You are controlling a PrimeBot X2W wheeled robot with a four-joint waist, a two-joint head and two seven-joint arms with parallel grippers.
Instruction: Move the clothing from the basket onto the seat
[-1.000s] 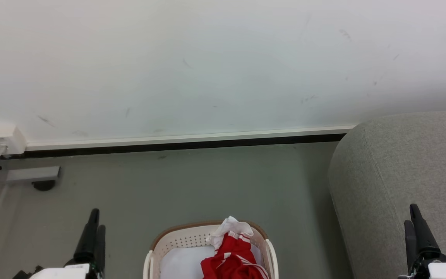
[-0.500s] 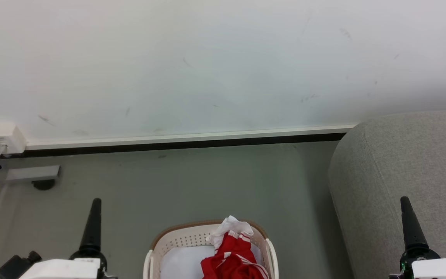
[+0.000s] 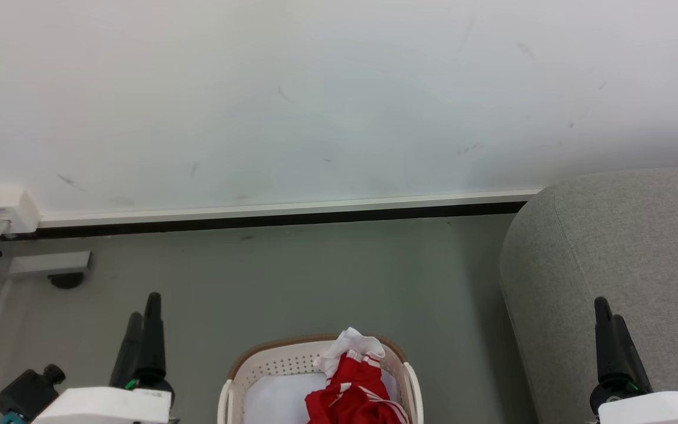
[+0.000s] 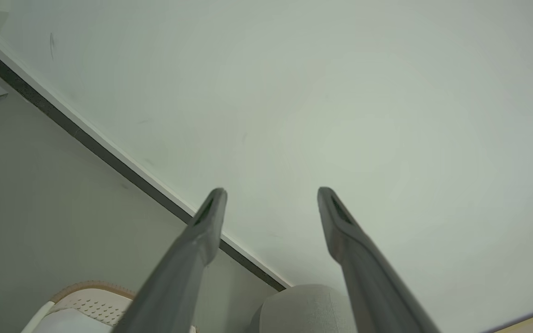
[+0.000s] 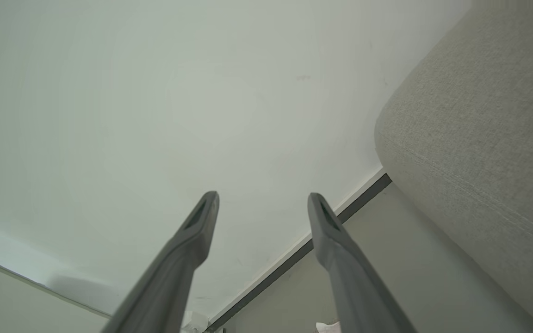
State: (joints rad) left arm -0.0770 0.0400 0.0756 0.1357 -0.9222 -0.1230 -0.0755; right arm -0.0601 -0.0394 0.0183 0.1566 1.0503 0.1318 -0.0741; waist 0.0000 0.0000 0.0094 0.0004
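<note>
Since a second earlier, the left gripper (image 3: 143,306) and the right gripper (image 3: 608,310) had crept upward and twisted.
Both stood spread wide and empty at 7 and 5 o'clock; the red clothing (image 3: 354,394) lay in the basket (image 3: 274,359) at 6 o'clock, the seat (image 3: 621,247) at 4 o'clock.

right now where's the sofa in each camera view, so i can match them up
Head view: sofa on the right side, lower half.
Left wrist view: its rounded end at the bottom edge, near the middle.
Right wrist view: right side, top to bottom.
Shared landmark: the dark baseboard, which runs up to the sofa in all three.
</note>
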